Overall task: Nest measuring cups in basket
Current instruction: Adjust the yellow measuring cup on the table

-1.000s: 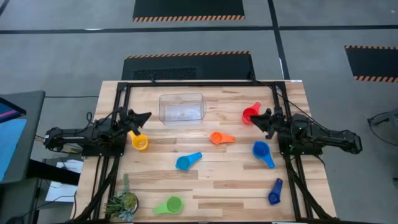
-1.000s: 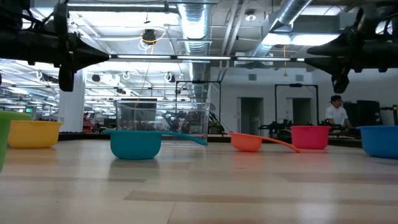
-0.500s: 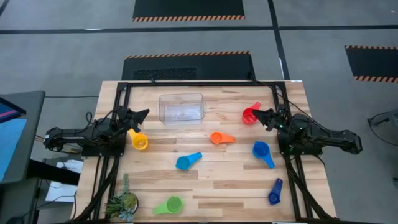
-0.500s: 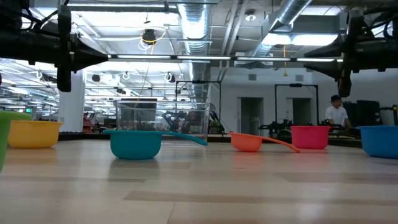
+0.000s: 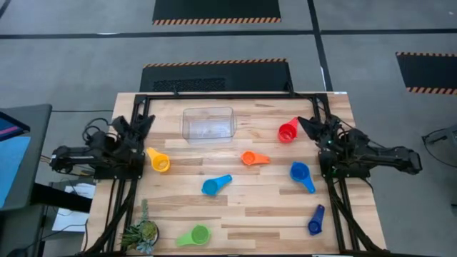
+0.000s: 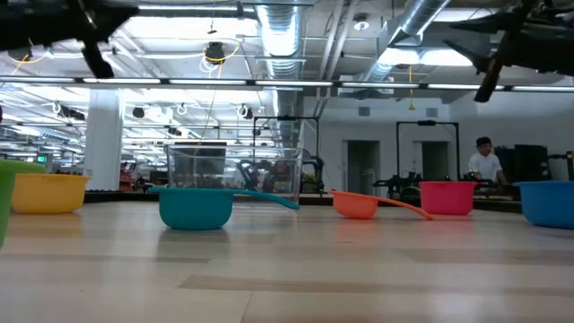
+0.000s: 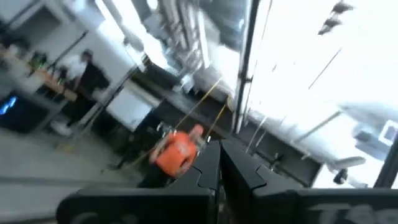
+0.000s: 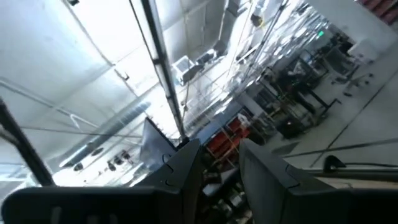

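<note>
Seven measuring cups lie apart on the wooden table, each resting on its bowl's base: red (image 5: pixel 287 131), orange (image 5: pixel 251 158), yellow (image 5: pixel 158 161), light blue (image 5: pixel 214 185), blue (image 5: pixel 301 173), dark blue (image 5: pixel 315 220) and green (image 5: pixel 194 235). The clear basket (image 5: pixel 208 123) stands near the far edge and holds no cup. My left gripper (image 5: pixel 145 120) is shut, raised high by the table's left side, beyond the yellow cup. My right gripper (image 5: pixel 304 122) is open, raised beside the red cup. Both wrist views look up at the ceiling past the left gripper (image 7: pixel 219 163) and the right gripper (image 8: pixel 219 155).
A small potted plant (image 5: pixel 141 233) stands at the near left corner next to the green cup. A black frame (image 5: pixel 228 96) runs along the far edge and down both sides. Bare wood lies between the cups. People show in the room beyond (image 6: pixel 484 163).
Both grippers have risen and tipped their fingers upward. The left one has swung from pointing toward the table's middle to pointing at the far edge, drawing back toward the left edge. The right one has drawn back a little from the red cup. No cup has moved.
</note>
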{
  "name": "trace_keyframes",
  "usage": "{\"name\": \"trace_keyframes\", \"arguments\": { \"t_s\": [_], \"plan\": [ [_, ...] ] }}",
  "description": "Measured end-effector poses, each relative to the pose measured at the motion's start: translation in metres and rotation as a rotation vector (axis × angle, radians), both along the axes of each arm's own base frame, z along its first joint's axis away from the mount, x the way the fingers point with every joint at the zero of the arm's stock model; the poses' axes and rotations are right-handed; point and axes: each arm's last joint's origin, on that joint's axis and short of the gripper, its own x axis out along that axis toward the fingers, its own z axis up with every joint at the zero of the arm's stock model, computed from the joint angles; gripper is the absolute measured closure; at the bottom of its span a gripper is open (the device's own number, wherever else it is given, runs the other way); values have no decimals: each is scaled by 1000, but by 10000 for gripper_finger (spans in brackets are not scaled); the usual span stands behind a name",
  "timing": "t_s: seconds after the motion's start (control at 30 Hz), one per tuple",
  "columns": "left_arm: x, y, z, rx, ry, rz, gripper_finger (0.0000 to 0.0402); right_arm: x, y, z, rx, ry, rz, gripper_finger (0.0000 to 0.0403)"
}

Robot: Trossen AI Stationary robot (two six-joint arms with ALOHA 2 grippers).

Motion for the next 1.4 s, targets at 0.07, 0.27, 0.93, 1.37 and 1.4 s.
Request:
{"name": "trace_keyframes", "arguments": {
  "t_s": [0.07,0.27,0.93,1.37,1.4],
  "plan": [
    [-1,0,9,15,9,28,401,3,0,6,-26,15,19,267],
    [13,0,42,117,107,79,401,13,1,45,-256,48,-2,267],
    [131,-1,91,330,760,-36,402,53,-11,109,-438,353,-122,267],
    [151,-6,55,230,995,-301,402,56,-17,95,-355,481,-102,267],
    [147,-6,54,207,1020,-319,401,56,-18,94,-354,489,-101,267]
  ]
}}
